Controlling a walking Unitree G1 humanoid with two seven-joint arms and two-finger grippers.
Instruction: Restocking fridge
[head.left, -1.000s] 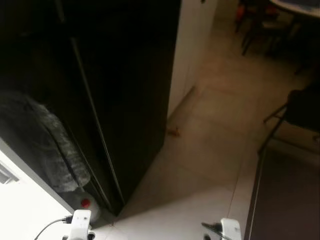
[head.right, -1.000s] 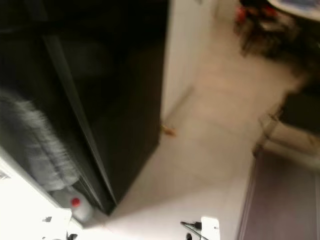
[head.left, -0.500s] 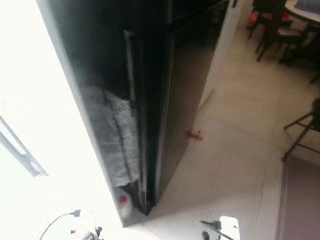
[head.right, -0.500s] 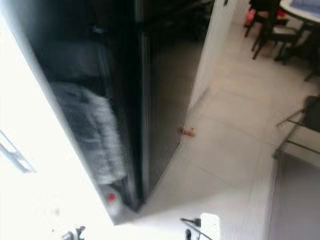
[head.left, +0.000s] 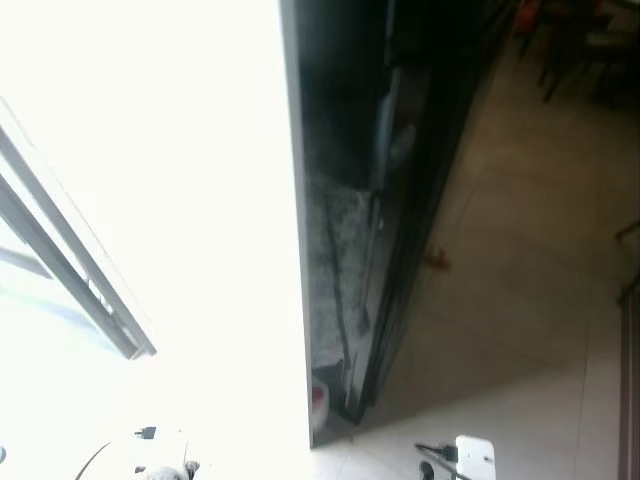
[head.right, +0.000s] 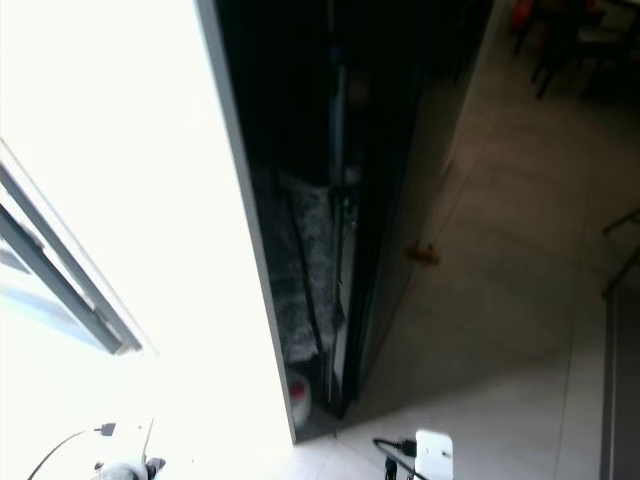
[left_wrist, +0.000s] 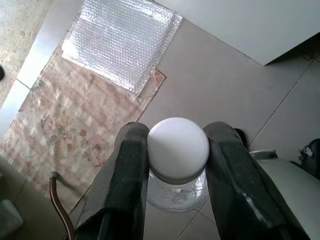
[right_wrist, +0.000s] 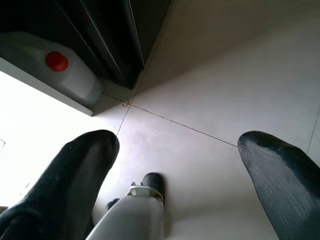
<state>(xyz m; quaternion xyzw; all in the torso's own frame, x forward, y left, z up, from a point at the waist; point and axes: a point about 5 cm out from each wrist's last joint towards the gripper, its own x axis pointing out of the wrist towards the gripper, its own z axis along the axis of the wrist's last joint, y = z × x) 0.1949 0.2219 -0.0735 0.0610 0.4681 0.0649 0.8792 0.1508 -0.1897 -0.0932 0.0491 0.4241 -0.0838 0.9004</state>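
Bottle (left_wrist: 178, 150) between left hand (left_wrist: 176, 150) fingers

Head views: left half blown-out white glare, fridge (head.right: 330, 200) near black, soft blur. Wrist views sharp, right one unevenly lit.

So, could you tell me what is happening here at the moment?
The robot stands on a pale tiled floor beside a tall black fridge. Its left gripper is shut on a clear bottle with a round white cap, held above the floor. The right gripper hangs open and holds nothing. A white jug with a red cap sits low by the fridge.
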